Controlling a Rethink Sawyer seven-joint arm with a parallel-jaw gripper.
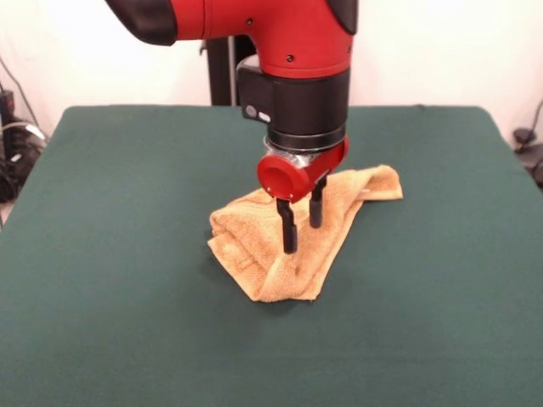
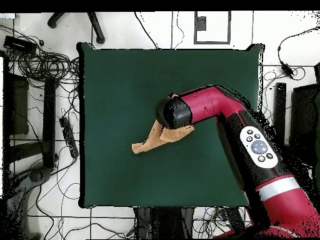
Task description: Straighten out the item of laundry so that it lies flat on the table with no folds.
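- Roughly mid-bench [image 1: 102, 280], the golden-orange towel [image 1: 254, 246] lies crumpled and folded over itself, well clear of every edge.
- One corner of it trails out flat toward the bench's side.
- Above it the red arm's jaws [image 1: 302, 227] stand apart, tips down at the folds, gripping nothing that shows.

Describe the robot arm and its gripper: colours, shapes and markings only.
The arm is glossy red with black joint covers and a black cylindrical wrist section above a silver ring. A round red cap sits beside the gripper, which has two slim black fingers. In the overhead view, a white oval button panel marks a black link.
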